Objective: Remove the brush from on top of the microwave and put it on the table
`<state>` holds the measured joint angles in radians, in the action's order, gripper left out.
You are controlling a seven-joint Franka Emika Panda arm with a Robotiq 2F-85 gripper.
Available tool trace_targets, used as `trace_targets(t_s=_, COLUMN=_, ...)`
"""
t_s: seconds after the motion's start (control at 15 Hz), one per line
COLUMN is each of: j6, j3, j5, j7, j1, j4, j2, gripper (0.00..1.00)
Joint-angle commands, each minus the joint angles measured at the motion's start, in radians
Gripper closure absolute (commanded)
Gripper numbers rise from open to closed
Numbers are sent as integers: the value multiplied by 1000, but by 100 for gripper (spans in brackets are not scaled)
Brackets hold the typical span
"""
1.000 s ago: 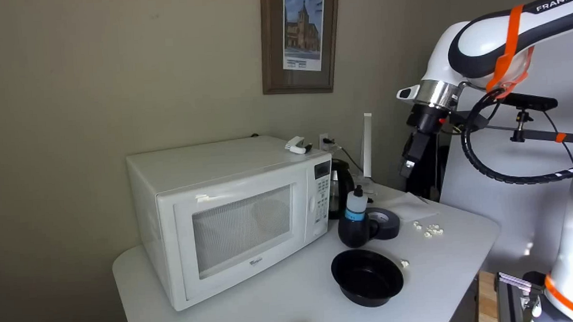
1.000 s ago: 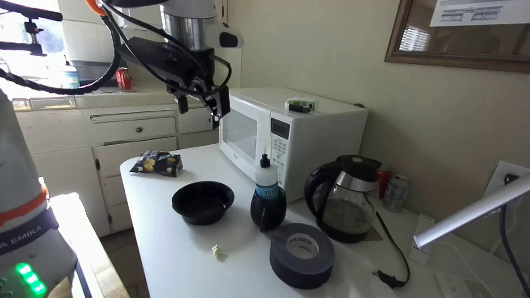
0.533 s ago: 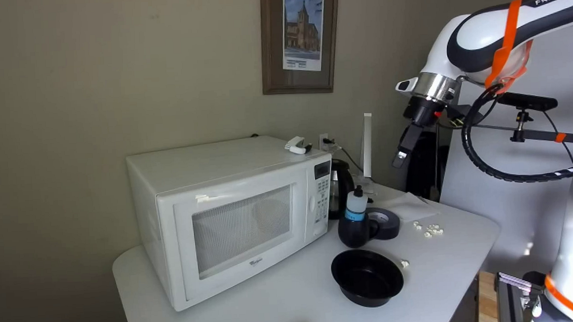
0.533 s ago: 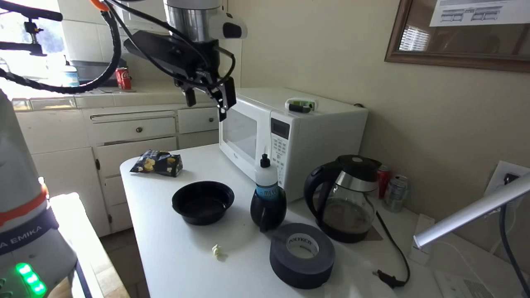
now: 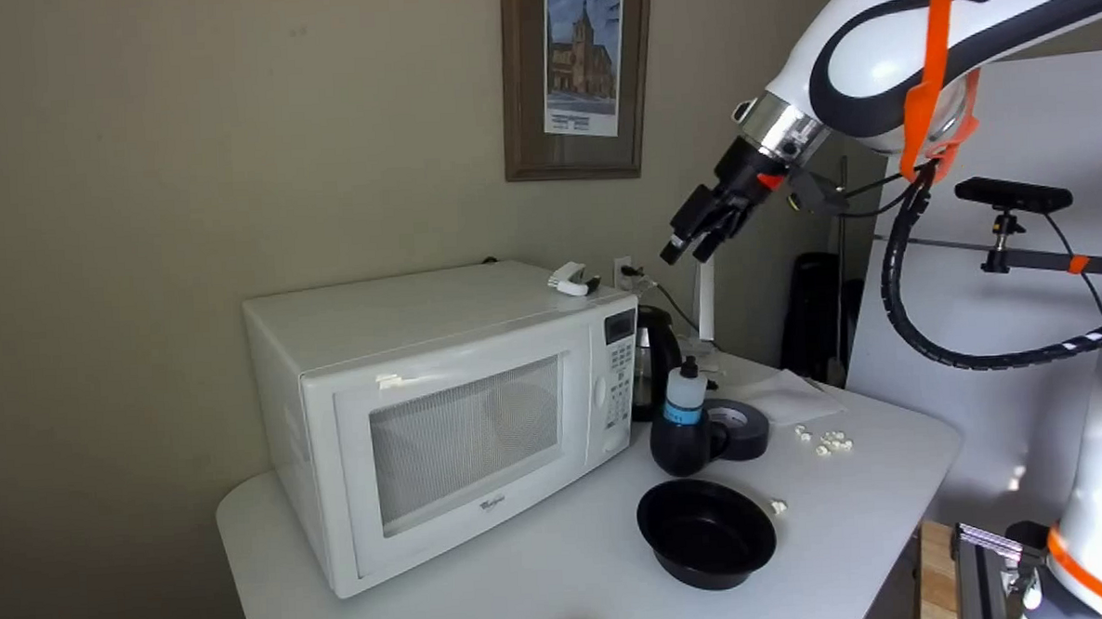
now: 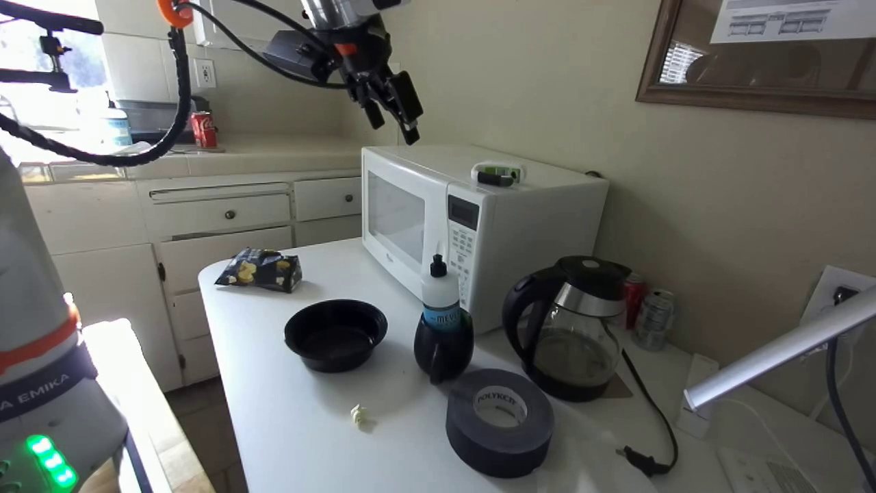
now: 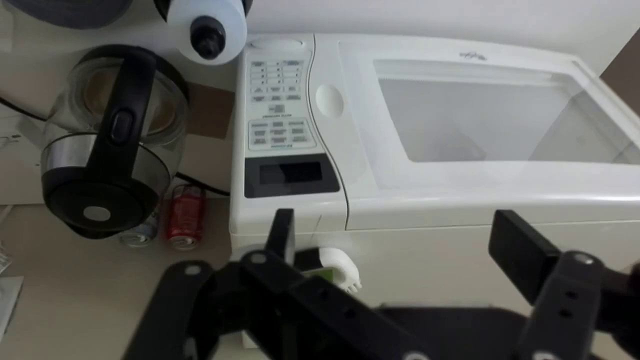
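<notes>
The brush is white with a black grip and a green label; it lies on top of the microwave near its control-panel end in both exterior views (image 5: 568, 280) (image 6: 494, 179). The white microwave (image 5: 468, 536) (image 6: 540, 233) stands on the white table (image 5: 535, 580) (image 6: 287, 411). My gripper (image 5: 688, 250) (image 6: 394, 130) is open and empty, in the air above the level of the microwave top, apart from the brush and tilted. In the wrist view the brush (image 7: 341, 265) shows beside the left finger of my gripper (image 7: 395, 235), which partly hides it; the microwave (image 7: 420, 212) fills the background.
A glass kettle (image 6: 575, 349) stands beside the microwave's control-panel side. A bottle (image 6: 441, 301) in a black mug (image 6: 443, 356), a tape roll (image 6: 503, 438), a black bowl (image 6: 335, 335) and a snack bag (image 6: 260, 270) stand on the table. Cans (image 6: 655, 320) stand behind the kettle.
My gripper has moved up and over towards the microwave, and the wrist has turned and tilted. The brush, the microwave and the table items have not moved.
</notes>
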<state>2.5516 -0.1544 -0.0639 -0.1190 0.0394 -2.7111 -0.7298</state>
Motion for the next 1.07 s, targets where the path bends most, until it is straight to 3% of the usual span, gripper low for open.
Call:
trace_targets(t_s=0.0, j6=4, j3=128, j5=36, j7=218, j1=88, j4=162, j2=192, gripper=0)
trace_targets(t_s=0.27, j6=-128, j3=179, j5=108, j7=347, j1=161, j4=353, j2=310, gripper=0)
trace_targets(t_s=0.6, j6=-382, j3=136, j5=121, j7=374, j1=160, j4=568, j2=447, gripper=0)
trace_targets(t_s=1.0, j6=-386, j3=68, j5=42, j7=496, j1=163, j4=657, j2=563, gripper=0)
